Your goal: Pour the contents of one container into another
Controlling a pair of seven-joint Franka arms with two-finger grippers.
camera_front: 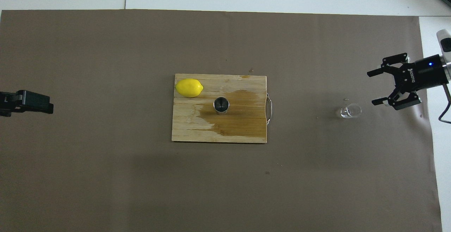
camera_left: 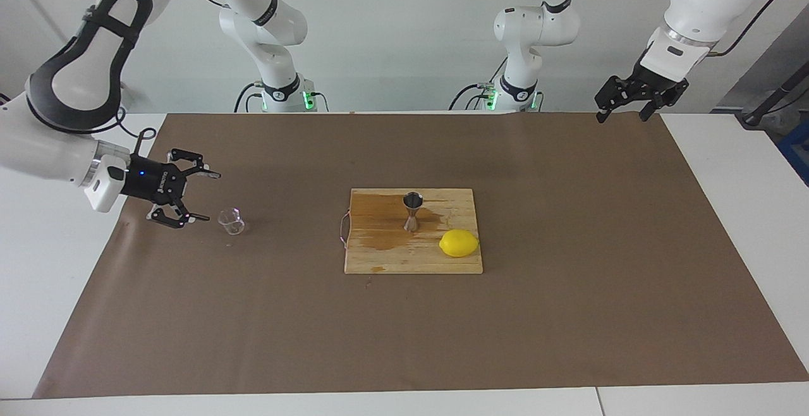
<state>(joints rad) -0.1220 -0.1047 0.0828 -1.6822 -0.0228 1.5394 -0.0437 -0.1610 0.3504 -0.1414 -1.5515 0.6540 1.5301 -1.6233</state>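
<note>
Now the glass cup (camera_left: 231,222) stands free on the paper — just beside the right end effector (camera_left: 201,196), fingers spread, empty.

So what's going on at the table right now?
Nothing is held. The right gripper is open, raised just clear of the glass cup, which stands upright on the brown paper toward the right arm's end. The steel jigger stands on the cutting board amid a wet stain, the lemon beside it. The left gripper waits open over the paper's edge.
</note>
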